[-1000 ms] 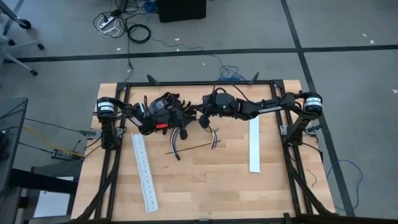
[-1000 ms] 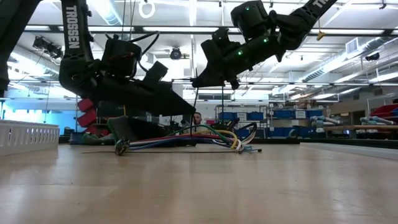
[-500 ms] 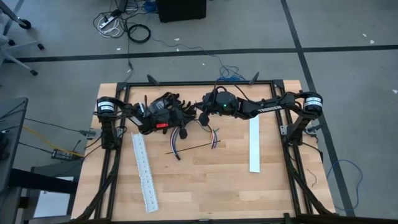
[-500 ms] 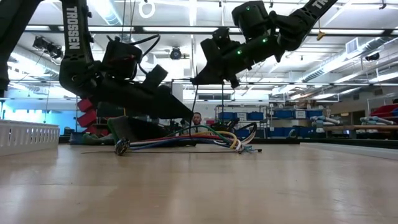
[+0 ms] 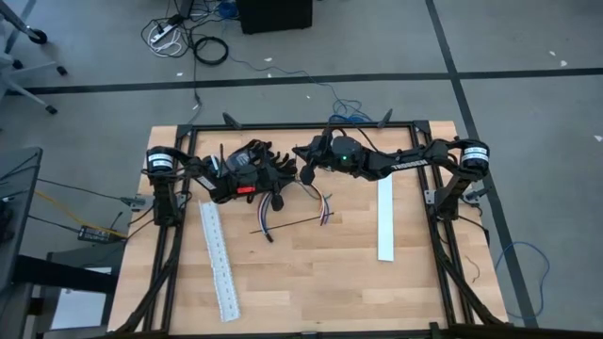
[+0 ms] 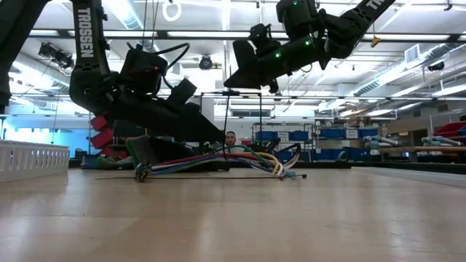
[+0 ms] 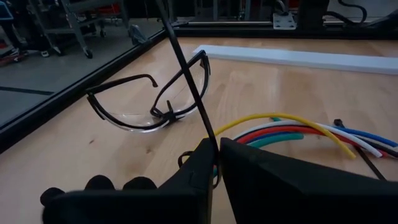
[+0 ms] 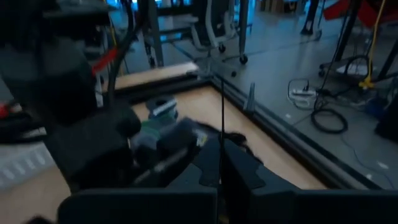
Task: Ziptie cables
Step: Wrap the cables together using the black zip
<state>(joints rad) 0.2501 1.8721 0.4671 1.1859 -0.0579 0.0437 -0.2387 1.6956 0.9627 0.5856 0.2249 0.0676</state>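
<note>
The cables [image 5: 325, 205] are a loose bundle of coloured wires lying along the table [image 6: 218, 161], with yellow, red, green, white and blue ones showing in the left wrist view [image 7: 292, 127]. A thin black zip tie strap [image 6: 228, 116] stands upright between my two grippers. My left gripper [image 5: 276, 193] is low beside the bundle [image 6: 220, 137] and shut on the strap. My right gripper [image 5: 303, 169] is above it [image 6: 231, 86], also shut on the strap. Whether the strap loops round the cables is hidden. My left gripper [image 7: 216, 155] pinches the zip tie's lower part [image 7: 211, 140] between its two fingertips, slanting down from the table's left. The strap rises out of the pinch, and what lies below it is hidden by the fingers. My right gripper [image 8: 221, 168] pinches the strap's upper part [image 8: 222, 134] between its fingertips, held high above the table. The strap [image 6: 228, 109] runs straight down from it to my left gripper.
A second black zip tie [image 5: 292, 223] lies flat in front of the bundle. Two long white strips lie on the table, a slotted one on the left [image 5: 219, 259] and a plain one on the right [image 5: 384, 218]. Clear glasses with a black frame [image 7: 149, 106] lie near my left gripper.
My right gripper has risen and moved a little toward the table's far edge, staying shut on the strap. The strap now stands longer and straight between the two grippers. My left gripper has kept its place.
</note>
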